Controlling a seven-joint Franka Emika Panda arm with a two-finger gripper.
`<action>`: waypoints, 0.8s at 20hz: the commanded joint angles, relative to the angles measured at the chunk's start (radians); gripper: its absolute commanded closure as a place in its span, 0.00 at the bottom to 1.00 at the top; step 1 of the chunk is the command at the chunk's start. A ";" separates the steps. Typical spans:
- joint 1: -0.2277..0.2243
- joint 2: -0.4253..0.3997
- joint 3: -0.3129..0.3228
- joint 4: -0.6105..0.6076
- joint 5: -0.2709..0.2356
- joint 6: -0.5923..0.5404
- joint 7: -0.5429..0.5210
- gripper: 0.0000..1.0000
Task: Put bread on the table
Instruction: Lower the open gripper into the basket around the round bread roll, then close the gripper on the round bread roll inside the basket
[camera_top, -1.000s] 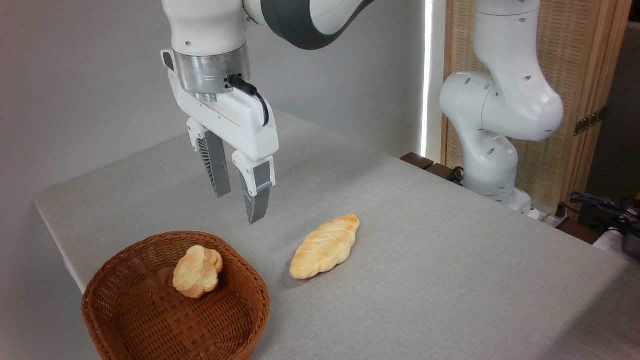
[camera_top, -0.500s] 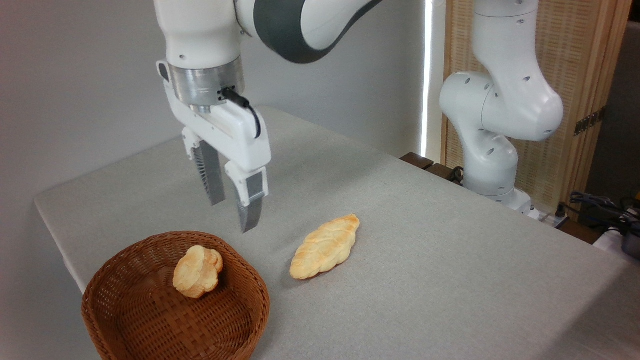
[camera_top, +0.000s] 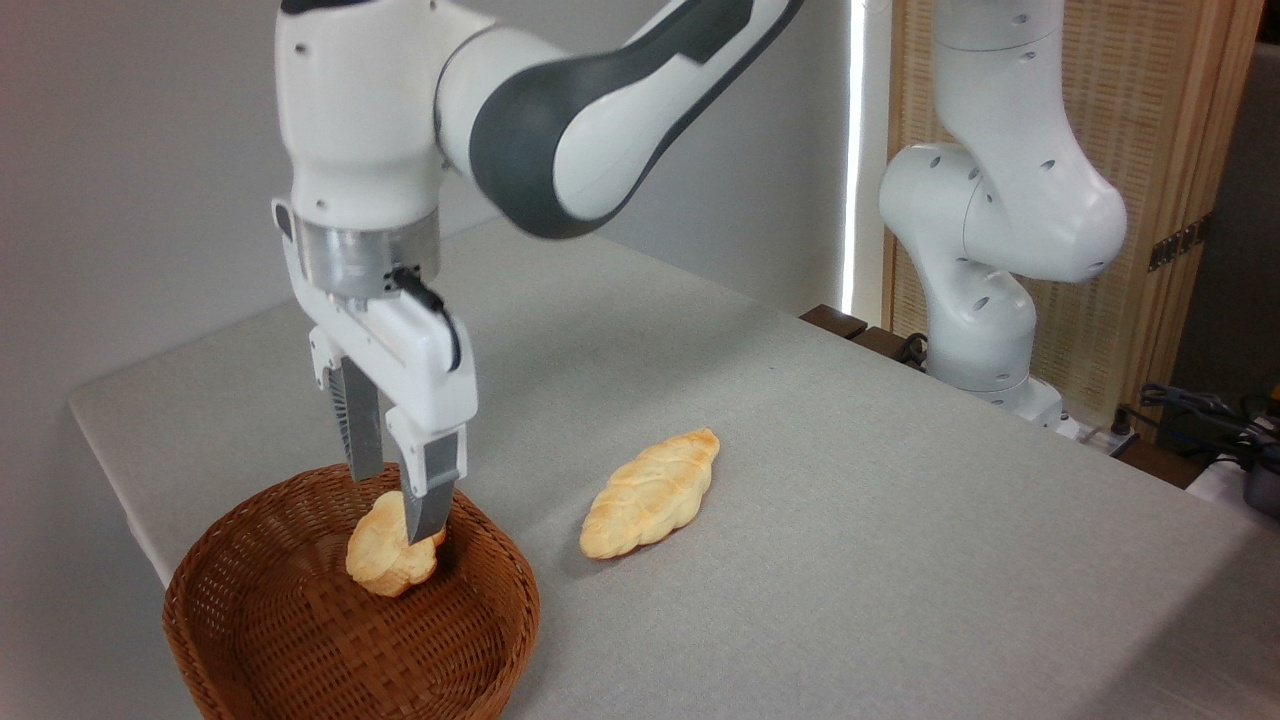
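- Bread (camera_top: 385, 555): small lumpy golden bun, lying inside the brown wicker basket (camera_top: 300, 640) at the near left of the worktop (camera_top: 850, 500). It rests against the basket's far inner side and is not on the worktop surface.
- Claw (camera_top: 395, 505): pointing straight down over the basket, its two grey fingers parted with a visible gap between them. The front finger (camera_top: 428, 500) overlaps the upper part of the bread in this view; the rear finger (camera_top: 362, 435) ends just above the basket's far rim. Whether either finger touches the bread cannot be told. The claw is spread, not clamped on anything.
- Obstruction: the basket wall surrounds the bread on all sides. The front finger hides part of the bun's top.
- Braided loaf (camera_top: 652, 492): longer pale loaf, lying flat on the worktop to the right of the basket, apart from it and clear of the claw.
- Arm (camera_top: 560, 110): white and dark grey, reaching in from the upper right, wrist held vertical above the basket. A black cable (camera_top: 440, 310) loops down the side of the claw body.
- Robot base (camera_top: 985, 260): stands at the far right edge of the worktop, well apart from the basket.
- Surroundings: a slatted wooden screen (camera_top: 1170, 150) behind the base, cables (camera_top: 1190, 410) at the far right, and a plain grey wall (camera_top: 130, 150) behind the worktop.
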 joint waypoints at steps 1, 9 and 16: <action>-0.001 0.044 -0.017 0.004 0.033 0.029 0.013 0.00; -0.003 0.102 -0.072 0.004 0.096 0.100 0.013 0.00; -0.003 0.116 -0.088 0.004 0.125 0.101 0.014 0.00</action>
